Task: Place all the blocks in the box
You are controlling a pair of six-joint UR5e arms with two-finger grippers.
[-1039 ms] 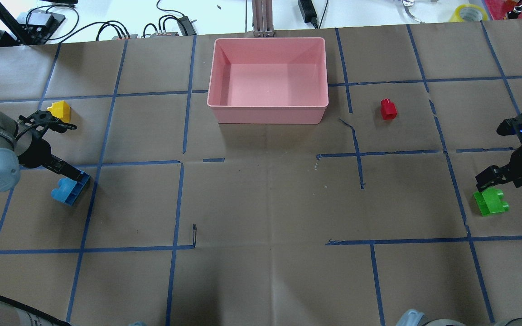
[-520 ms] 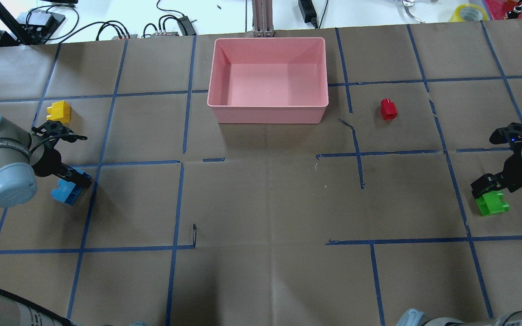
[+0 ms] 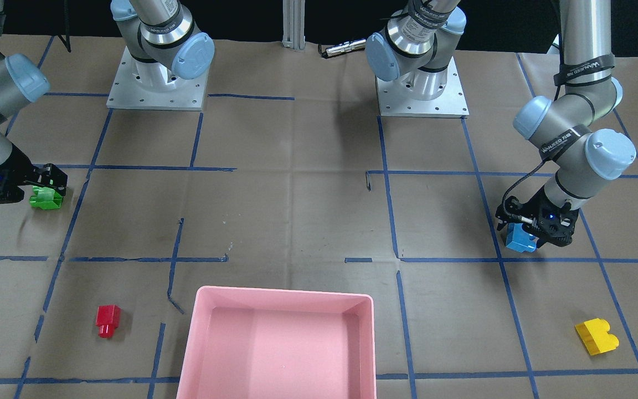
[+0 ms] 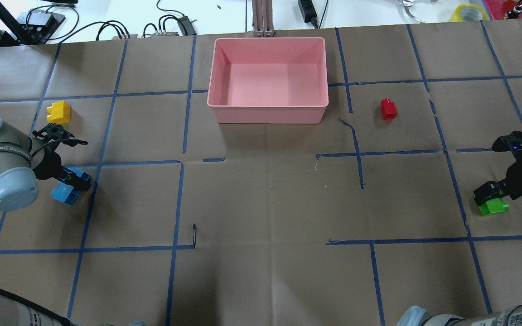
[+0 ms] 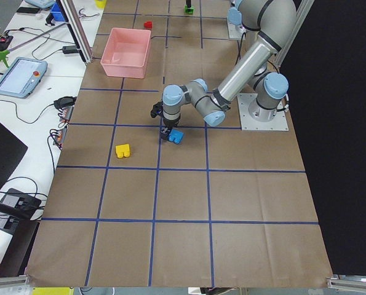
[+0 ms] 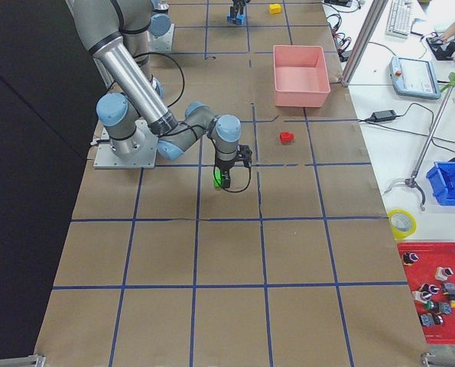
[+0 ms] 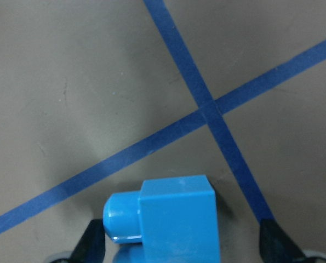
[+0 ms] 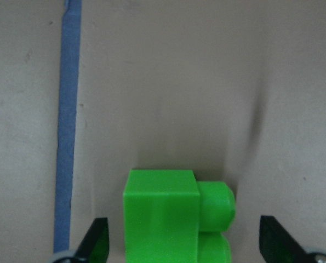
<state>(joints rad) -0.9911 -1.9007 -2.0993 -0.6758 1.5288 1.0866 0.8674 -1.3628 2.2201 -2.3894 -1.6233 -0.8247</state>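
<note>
Two half-covered | blue brick point(image 4: 62, 194) by left gripper point(image 4: 75, 179) | green brick point(image 4: 495, 207) by right gripper point(image 4: 487, 192)

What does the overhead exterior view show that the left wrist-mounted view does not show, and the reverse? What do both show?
Only overhead: the pink plastic box, empty; the yellow studded plastic brick, the red brick, the green brick under the right pincer. Only wrist: the fingertips of the left pincer, apart on both sides of the blue studded plastic brick. Both: that blue brick and the blue tape lines.
</note>
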